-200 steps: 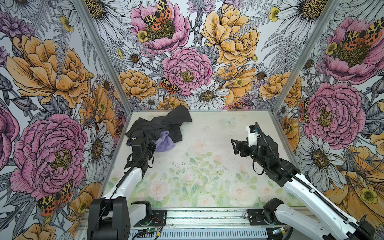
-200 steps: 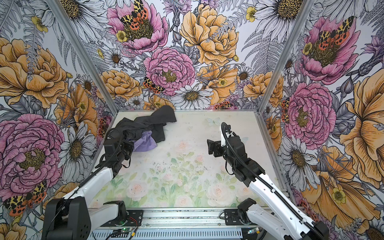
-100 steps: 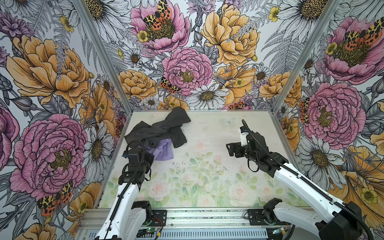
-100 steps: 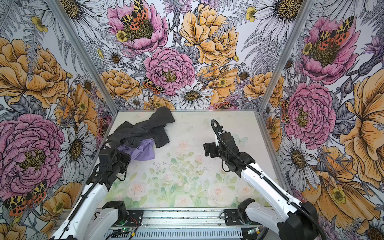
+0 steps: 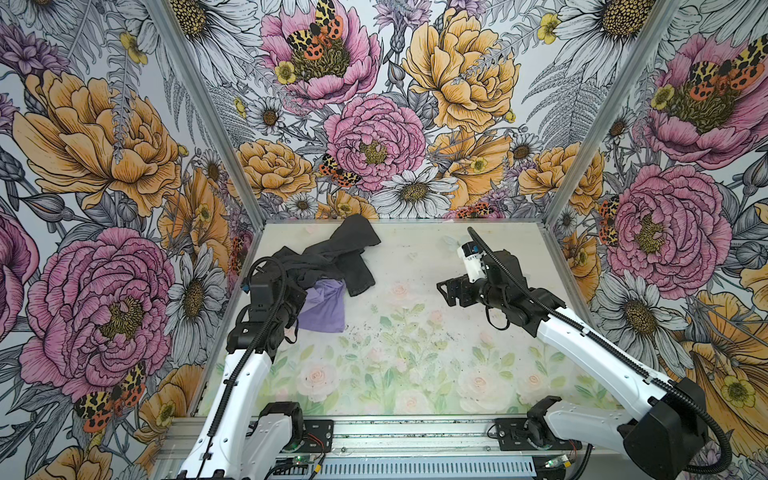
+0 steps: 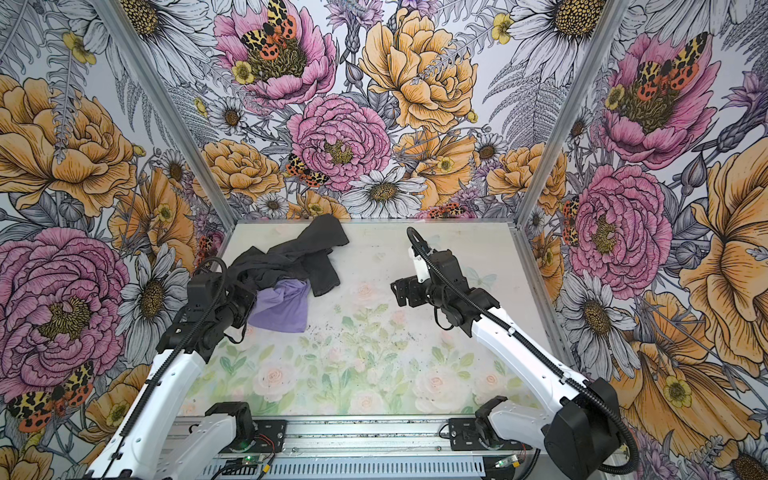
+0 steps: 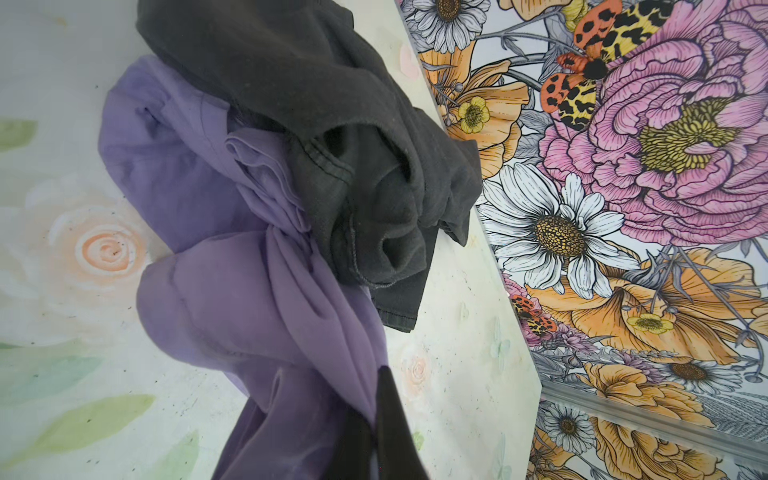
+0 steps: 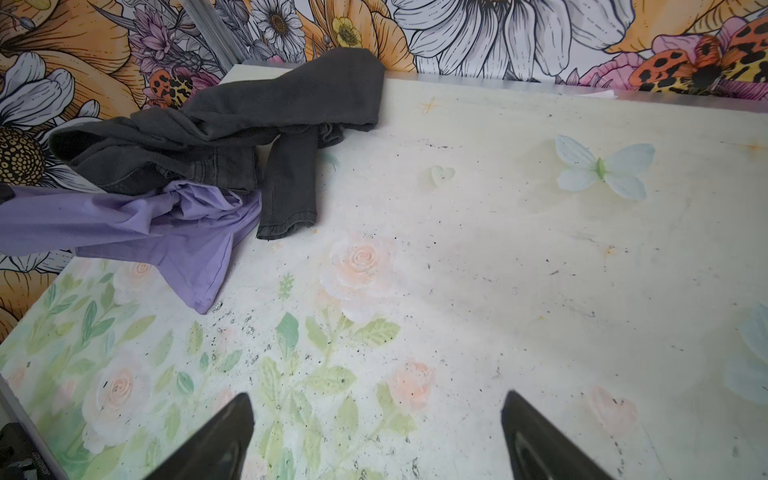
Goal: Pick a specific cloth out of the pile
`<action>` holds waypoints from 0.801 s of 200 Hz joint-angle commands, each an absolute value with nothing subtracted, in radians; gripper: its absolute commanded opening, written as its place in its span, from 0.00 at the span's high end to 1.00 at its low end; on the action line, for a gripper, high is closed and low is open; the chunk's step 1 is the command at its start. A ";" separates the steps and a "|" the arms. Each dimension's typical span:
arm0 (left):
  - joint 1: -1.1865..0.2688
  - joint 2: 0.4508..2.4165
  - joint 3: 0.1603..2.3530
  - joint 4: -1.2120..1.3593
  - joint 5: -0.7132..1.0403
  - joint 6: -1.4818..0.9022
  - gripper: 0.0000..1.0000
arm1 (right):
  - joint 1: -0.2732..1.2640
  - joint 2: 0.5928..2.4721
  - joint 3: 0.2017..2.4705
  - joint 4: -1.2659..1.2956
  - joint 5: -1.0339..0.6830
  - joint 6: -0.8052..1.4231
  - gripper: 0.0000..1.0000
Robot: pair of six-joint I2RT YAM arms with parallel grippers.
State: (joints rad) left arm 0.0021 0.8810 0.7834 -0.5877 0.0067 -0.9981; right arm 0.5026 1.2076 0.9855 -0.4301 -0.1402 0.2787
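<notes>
Left wrist view: the left gripper (image 7: pixel 374 432) has its fingers (image 7: pixel 392 415) pinched together on a bunched bit of the cloth (image 7: pixel 232 291), so it looks like a solid grab. From the pinch the lavender fabric runs like a twisted rope straight away from the fingers and into the pile (image 7: pixel 257 54), where its far end is tucked under the grey garment (image 7: pixel 374 199) lying on top. So the long axis is basically fingers-to-pile. I'd guess the pull has to go directly away from the pile along that line, otherwise the grey garment probably gets dragged along too. In both top views the loose part of the cloth fans out on the table (image 5: pixel 415 353) at the pile's front edge. The right gripper (image 8: pixel 376 415) has its fingers wide apart with nothing between them, over bare table well clear of the pile and facing it. The left arm is way nearer; the right could maybe pin the grey garment down if needed.
</notes>
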 commanded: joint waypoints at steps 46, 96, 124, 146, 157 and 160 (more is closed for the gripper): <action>-0.036 0.902 0.955 -0.626 -0.059 -0.960 1.00 | 0.503 1.270 1.083 -0.420 -0.201 0.234 0.06; -0.099 0.896 1.035 -0.672 -0.115 -0.967 1.00 | 0.522 1.283 1.127 -0.420 -0.247 0.209 0.06; -0.154 0.907 1.085 -0.705 -0.180 -0.988 1.00 | 0.525 1.282 1.140 -0.420 -0.275 0.200 0.06; -0.204 0.933 1.135 -0.707 -0.202 -0.970 1.00 | 0.530 1.282 1.159 -0.420 -0.293 0.197 0.05; -0.230 0.945 1.155 -0.706 -0.233 -0.966 1.00 | 0.534 1.286 1.173 -0.422 -0.299 0.198 0.05; -0.236 0.948 1.160 -0.706 -0.238 -0.966 1.00 | 0.535 1.287 1.177 -0.420 -0.302 0.199 0.05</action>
